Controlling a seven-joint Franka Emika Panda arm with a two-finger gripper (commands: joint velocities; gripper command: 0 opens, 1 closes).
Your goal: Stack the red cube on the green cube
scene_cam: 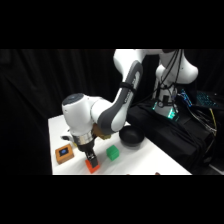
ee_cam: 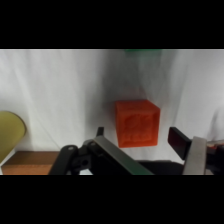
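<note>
Spread fingers [ee_cam: 180, 142] of the gripper [ee_cam: 137, 145] straddle the red cube [ee_cam: 137, 123], ungrasped; the green cube [scene_cam: 112, 153] waits beyond, stacking undone.

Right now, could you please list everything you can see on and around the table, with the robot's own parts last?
red cube: one, orange-red, near the table's front edge, directly under the gripper, between its fingers in the wrist view.
green cube: one, bright green, on the table beside the red cube, apart from it.
brown-orange block: one, blue mark on top, on the red cube's other side.
black bowl: one, behind the green cube.
yellow object: one, at the wrist view's left edge; kind unclear.
table: one, white.
gripper: one, black fingers open either side of the red cube.
arm: one, white.
</note>
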